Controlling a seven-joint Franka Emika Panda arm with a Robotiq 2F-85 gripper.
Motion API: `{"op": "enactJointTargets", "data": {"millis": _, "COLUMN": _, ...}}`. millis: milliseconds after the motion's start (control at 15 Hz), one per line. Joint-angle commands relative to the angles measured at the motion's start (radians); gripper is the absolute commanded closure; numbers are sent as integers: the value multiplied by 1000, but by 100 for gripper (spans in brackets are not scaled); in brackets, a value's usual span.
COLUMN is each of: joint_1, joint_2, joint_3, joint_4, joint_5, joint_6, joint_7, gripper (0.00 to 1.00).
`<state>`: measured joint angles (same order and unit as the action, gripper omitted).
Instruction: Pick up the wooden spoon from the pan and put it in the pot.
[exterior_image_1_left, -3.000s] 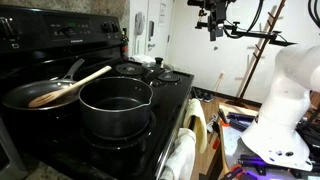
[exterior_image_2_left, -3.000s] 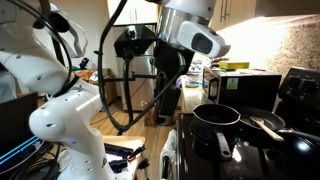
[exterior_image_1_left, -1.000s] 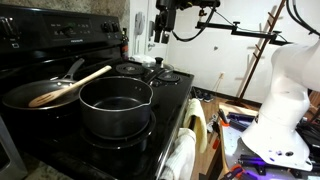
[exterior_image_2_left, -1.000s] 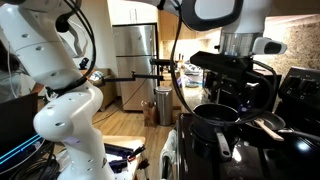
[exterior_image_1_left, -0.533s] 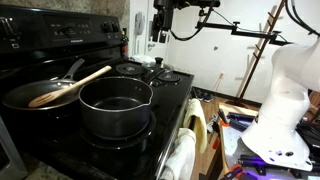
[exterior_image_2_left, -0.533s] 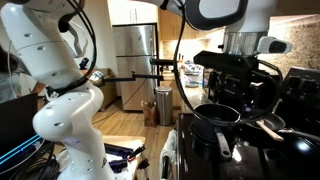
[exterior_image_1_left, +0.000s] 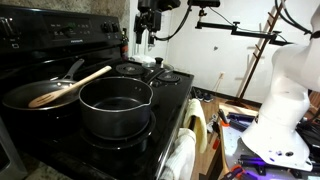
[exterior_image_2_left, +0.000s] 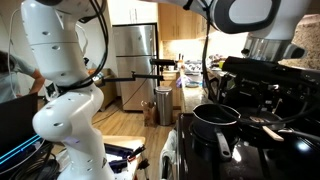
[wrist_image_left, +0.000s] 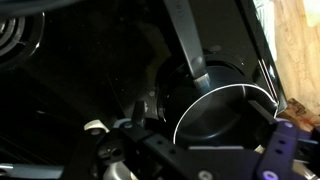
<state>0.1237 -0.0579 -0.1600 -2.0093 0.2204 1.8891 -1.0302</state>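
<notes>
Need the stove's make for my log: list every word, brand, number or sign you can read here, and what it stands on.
No text here is legible.
On the stove panel: a small pale mark, perhaps a brand, too small and blurred to read.
On the pot, pan and spoon: no text seen.
In the wrist view: no text seen.

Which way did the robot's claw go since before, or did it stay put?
Yes, it moved. In an exterior view the gripper went leftward, from past the right edge of the stove to above its back burners.
</notes>
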Motion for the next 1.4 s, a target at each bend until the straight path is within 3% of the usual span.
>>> {"op": "enactJointTargets", "data": {"millis": 0, "joint_1": -57, "joint_2": 160, "joint_3": 53, "joint_4": 180, "joint_5": 20, "joint_6": -94, "joint_7": -96, "gripper": 0}}
{"op": "enactJointTargets", "data": {"millis": 200, "joint_1": -84, "joint_2": 211, "joint_3": 90, "joint_4": 243, "joint_5": -4, "joint_6": -130, "joint_7": -55, "gripper": 0}}
{"op": "enactJointTargets", "data": {"millis": 267, "joint_1": -89, "joint_2": 173, "joint_3": 101, "joint_4": 181, "joint_5": -3, "joint_6": -82, "joint_7": -51, "gripper": 0}}
{"op": "enactJointTargets", "data": {"millis": 533, "joint_1": -100, "joint_2": 206, "joint_3": 113, "joint_4": 221, "joint_5": -4, "joint_6": -98, "joint_7": -51, "gripper": 0}}
{"op": "enactJointTargets", "data": {"millis": 1000, "joint_1": -71, "joint_2": 278, "joint_3": 182, "joint_4": 330, "joint_5": -179, "joint_6": -94, "joint_7": -66, "gripper": 0}}
{"op": "enactJointTargets", "data": {"millis": 1333, "joint_1": -79, "joint_2": 334, "joint_3": 229, "joint_4": 368, "joint_5": -192, "joint_6": -60, "joint_7": -101, "gripper": 0}}
